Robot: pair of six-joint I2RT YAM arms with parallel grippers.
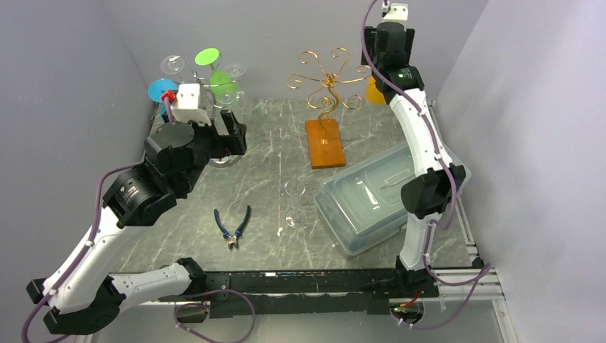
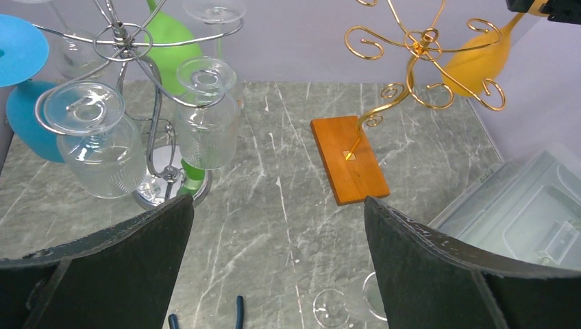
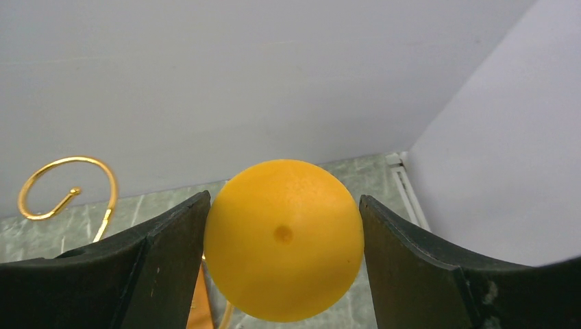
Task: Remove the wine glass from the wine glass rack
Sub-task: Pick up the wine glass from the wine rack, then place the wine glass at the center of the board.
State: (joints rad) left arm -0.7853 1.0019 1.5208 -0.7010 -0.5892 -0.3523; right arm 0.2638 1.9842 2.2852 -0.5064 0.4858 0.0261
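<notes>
An orange wine glass (image 2: pixel 475 60) hangs tilted at the right side of the gold wire wine glass rack (image 1: pixel 325 84), its stem rising toward my right gripper (image 1: pixel 381 77). In the right wrist view the glass's round orange end (image 3: pixel 283 236) fills the gap between the fingers. The left finger (image 3: pixel 161 260) touches it and the right one sits right at its edge. My right gripper (image 3: pixel 282 233) is shut on it. The rack stands on an orange wooden base (image 2: pixel 349 159). My left gripper (image 2: pixel 277 264) is open over bare table, left of the rack.
A silver rack (image 2: pixel 130 41) at the back left carries several clear, green and blue glasses. A clear plastic bin (image 1: pixel 371 196) lies at the right. Blue-handled pliers (image 1: pixel 232 225) and one clear glass (image 1: pixel 294 207) rest mid-table. Walls close in on three sides.
</notes>
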